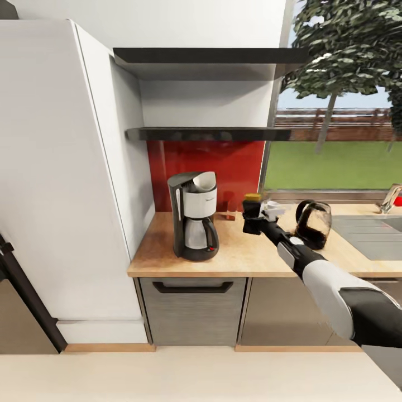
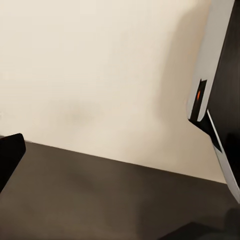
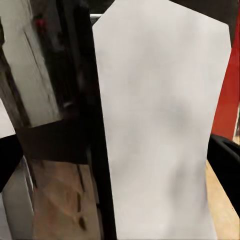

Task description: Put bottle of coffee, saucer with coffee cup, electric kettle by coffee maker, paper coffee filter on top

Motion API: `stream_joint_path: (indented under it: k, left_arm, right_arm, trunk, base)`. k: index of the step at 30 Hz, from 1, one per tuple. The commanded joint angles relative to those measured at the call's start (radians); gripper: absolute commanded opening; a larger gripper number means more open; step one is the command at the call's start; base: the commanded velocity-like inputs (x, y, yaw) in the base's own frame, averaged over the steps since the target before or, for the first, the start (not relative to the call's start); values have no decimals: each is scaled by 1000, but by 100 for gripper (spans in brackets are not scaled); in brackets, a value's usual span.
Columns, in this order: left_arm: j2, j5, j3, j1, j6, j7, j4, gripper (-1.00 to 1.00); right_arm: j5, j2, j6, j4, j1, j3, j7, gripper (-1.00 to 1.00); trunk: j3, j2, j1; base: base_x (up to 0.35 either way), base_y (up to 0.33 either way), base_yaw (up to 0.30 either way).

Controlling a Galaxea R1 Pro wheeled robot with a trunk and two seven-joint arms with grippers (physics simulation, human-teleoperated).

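gripping bottle of coffee (image 1: 253, 202) (right tool (image 1: 252, 219))

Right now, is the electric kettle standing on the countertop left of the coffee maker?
No. In the head view the electric kettle stands on the countertop right of the coffee maker, beyond the right gripper.

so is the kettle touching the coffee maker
Apart. The head view shows the electric kettle well to the side of the coffee maker, with bare kitchen countertop and the right gripper between them.

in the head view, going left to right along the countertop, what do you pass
coffee maker with the paper coffee filter on top → bottle of coffee in the right gripper → electric kettle → sink
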Motion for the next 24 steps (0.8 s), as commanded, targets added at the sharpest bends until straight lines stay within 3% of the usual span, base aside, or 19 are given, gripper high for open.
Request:
stream_joint_path:
  k: [1, 3, 9, 13, 21, 24]
  left_arm:
    - [0, 7, -1, -1, -1, 1, 1, 100]
    - [1, 7, -1, -1, -7, 1, 0, 100]
    - [0, 6, -1, -1, -9, 0, -1, 100]
    - [0, 5, -2, -1, -10, 0, 0, 100]
    - [0, 8, -3, -1, 5, 1, 1, 100]
    - [0, 9, -1, -1, 7, 0, 4, 100]
  right_arm:
    - [-13, 16, -24, 11, -2, -5, -31, -100]
    - [-11, 61, -56, 24, -1, -5, -152, -100]
    - [-11, 100, -92, 28, 3, -5, -220, -100]
    - [-9, 105, -131, 35, 8, -5, -274, -100]
    - [-10, 103, -151, 41, 65, -5, -290, -100]
    - [-10, 102, -203, 41, 93, -5, -290, -100]
  trunk:
    - [-2, -3, 1]
    - [-2, -3, 1]
    - [-2, -3, 1]
    - [-2, -3, 1]
    - [-2, -3, 1]
    - [-2, -3, 1]
  base:
    - [0, 0, 0]
    - [0, 0, 0]
    - [0, 0, 0]
    - [0, 0, 0]
    - [5, 0, 0]
    - [135, 0, 0]
